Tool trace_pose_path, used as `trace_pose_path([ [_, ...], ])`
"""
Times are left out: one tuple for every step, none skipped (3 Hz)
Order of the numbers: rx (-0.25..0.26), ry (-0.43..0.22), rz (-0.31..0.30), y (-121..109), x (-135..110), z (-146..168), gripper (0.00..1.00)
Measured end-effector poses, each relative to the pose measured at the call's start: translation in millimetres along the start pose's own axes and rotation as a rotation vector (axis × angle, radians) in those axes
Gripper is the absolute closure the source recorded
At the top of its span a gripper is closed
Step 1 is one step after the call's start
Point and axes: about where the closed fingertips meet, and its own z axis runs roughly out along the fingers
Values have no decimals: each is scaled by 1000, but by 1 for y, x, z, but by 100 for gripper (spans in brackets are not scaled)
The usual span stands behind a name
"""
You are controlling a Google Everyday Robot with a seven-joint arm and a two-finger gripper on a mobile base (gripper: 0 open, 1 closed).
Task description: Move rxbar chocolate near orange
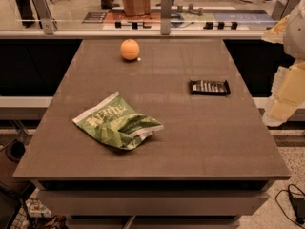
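Green chip bag (118, 122) lies crumpled on grey table (205, 142), front left. Cable (294, 200) lies on floor, lower right.

The pale cream-and-white gripper (285, 97) is hanging just off the right edge of the flat, plain grey-brown table (200, 142). Nearest its jaws, toward the table's middle, the small flat rectangular rxbar chocolate (209, 87) is showing a black wrapper with pale lettering. Farther from the jaws, the round smooth orange (129, 49) is showing 1 even orange colour. The crumpled chip bag (118, 121), farthest from them, is showing green with white lettering and a white edge.
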Motion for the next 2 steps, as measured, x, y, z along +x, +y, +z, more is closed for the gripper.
trace_pose_path([
  [0, 0, 0, 0, 0, 0, 0],
  [3, -39, -3, -12, -1, 2, 0],
])
